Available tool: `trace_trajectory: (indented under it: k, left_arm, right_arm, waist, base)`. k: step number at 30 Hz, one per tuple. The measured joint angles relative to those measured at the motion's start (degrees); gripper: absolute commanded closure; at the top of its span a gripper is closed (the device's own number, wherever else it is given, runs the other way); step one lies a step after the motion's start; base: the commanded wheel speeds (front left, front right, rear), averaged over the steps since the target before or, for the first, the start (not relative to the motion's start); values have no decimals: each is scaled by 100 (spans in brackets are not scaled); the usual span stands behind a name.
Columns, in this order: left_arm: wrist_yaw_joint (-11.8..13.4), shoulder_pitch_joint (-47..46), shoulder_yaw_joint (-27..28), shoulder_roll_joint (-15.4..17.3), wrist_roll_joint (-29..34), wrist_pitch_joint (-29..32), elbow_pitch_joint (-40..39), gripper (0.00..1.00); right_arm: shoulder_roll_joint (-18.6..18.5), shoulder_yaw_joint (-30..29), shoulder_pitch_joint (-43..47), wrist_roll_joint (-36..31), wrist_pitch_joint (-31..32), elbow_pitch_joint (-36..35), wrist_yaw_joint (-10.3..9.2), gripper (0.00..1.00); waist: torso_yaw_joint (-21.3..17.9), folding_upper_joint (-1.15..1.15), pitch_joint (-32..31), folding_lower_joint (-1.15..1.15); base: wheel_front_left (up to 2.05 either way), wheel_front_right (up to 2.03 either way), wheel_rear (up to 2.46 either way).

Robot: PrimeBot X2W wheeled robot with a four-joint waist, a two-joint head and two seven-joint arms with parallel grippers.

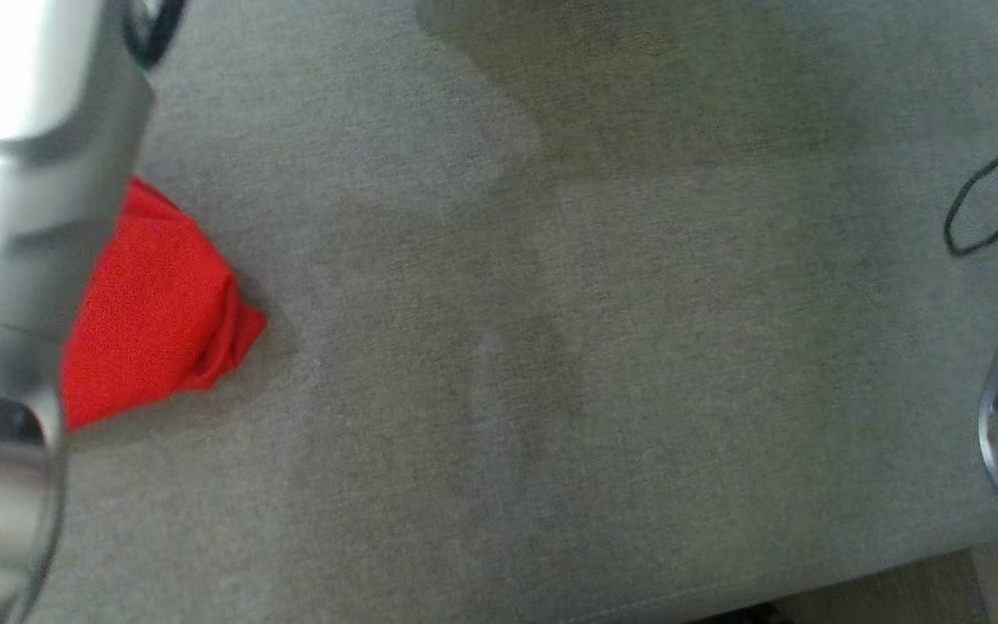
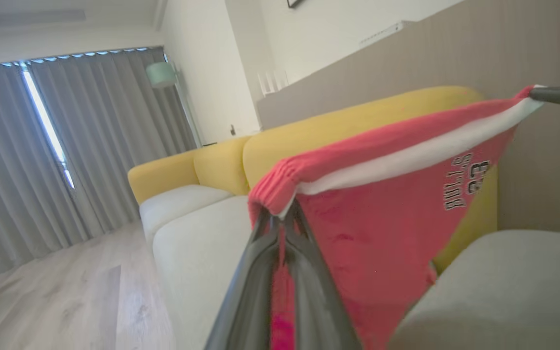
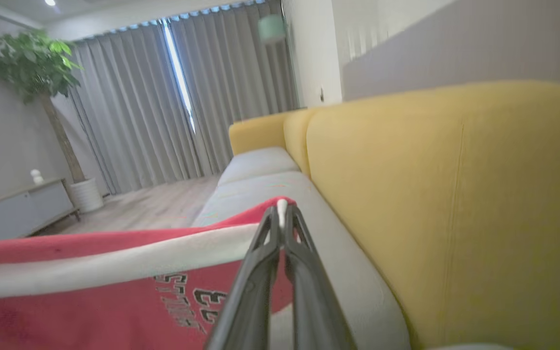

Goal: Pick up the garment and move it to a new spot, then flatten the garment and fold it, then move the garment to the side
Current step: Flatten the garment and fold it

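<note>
The garment (image 2: 387, 228) is red with a white band and black "BULLS 23" lettering, and it hangs stretched in the air over the sofa. My left gripper (image 2: 280, 218) is shut on one bunched end of its top edge. The other end is pinched by my right gripper (image 3: 280, 214), whose dark fingers (image 2: 559, 96) reach in at the upper right of the left wrist view. The head view has a red corner of the garment (image 1: 152, 312) just above the grey seat cushion (image 1: 551, 364), beside my pale left forearm (image 1: 14, 260).
The sofa has a yellow backrest (image 3: 430, 194) and grey seat cushions (image 2: 187, 233). Its front edge (image 1: 811, 581) runs along the lower right of the head view. Wood floor (image 2: 56, 291), grey curtains (image 3: 163, 107), a potted plant (image 3: 37, 68) and a low cabinet (image 3: 17, 209) lie beyond.
</note>
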Motion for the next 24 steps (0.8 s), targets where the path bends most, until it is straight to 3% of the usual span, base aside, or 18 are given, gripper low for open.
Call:
trace_trajectory:
  k: [6,11,19,24]
  left_arm:
    - [-148,509,-266,-234,-204,-296,558,100]
    - [-243,1280,-726,-236,-360,-348,747,100]
    - [-242,2402,-1704,23,-804,-366,252,100]
    - [-242,2911,-1978,135,-907,-353,-112,100]
  right_arm:
    - [-213,495,363,261,-73,1009,0,100]
    - [-544,1082,975,699,165,1378,0,100]
    - [-1299,2457,1850,1652,999,964,0,100]
    - [-1885,3253,2363,2229,1578,461,0,100]
  waist:
    - [200,0,71,-2]
    - [330,0,7,-3]
    - [435,0,-361,-3]
    - [483,0,-655,-4]
  base:
    - [0,0,0]
    - [0,0,0]
    - [0,0,0]
    - [0,0,0]
